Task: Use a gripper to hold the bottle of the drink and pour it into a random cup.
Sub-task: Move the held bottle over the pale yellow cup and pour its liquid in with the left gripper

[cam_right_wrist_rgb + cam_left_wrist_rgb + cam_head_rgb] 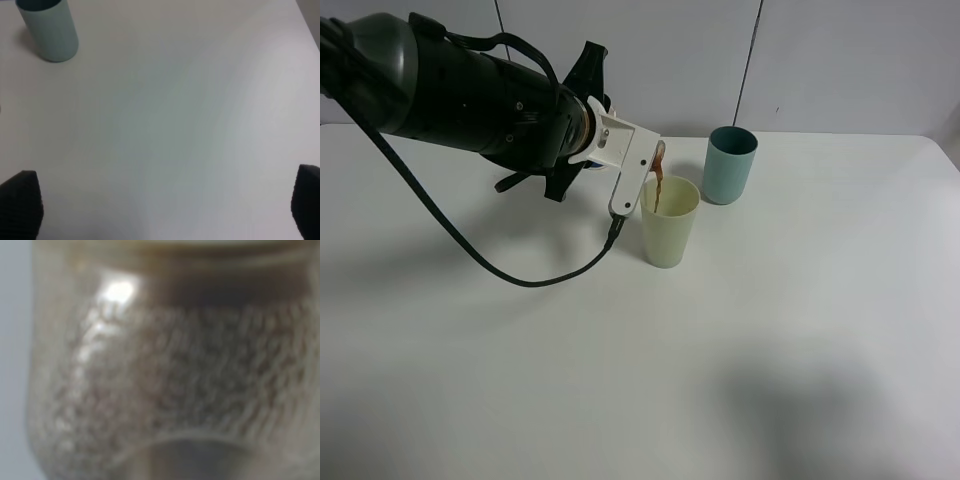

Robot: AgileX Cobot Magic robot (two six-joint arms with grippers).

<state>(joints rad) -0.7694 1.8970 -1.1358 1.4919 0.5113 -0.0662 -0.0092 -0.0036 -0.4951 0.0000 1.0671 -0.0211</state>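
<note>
Exterior high: my left tool (630, 165) is clamped on the bottle (657, 152), up over the desk (770, 330). The bottle is tipped, mouth end pointing down at the cup (670, 225), just above the rim on the tool side. Its long axis slants down toward the cup, but most of the body is hidden behind the white jaw block, so I can't give the exact angle. Only the tan neck end shows. The drink (658, 185) falls as a thin brown stream from the mouth into the cup. The cup is pale yellow-green, upright, tapering to its base. A teal tumbler (728, 165) stands upright near it, apart.

Left wrist: blurred close-up, the bottle fills the frame. Clear wall, brown bubbly liquid inside, one bright glare spot.

Right wrist: my right tool (162, 205) is open and empty, dark fingertips (17, 205) far apart over bare desk, teal tumbler well away.
</note>
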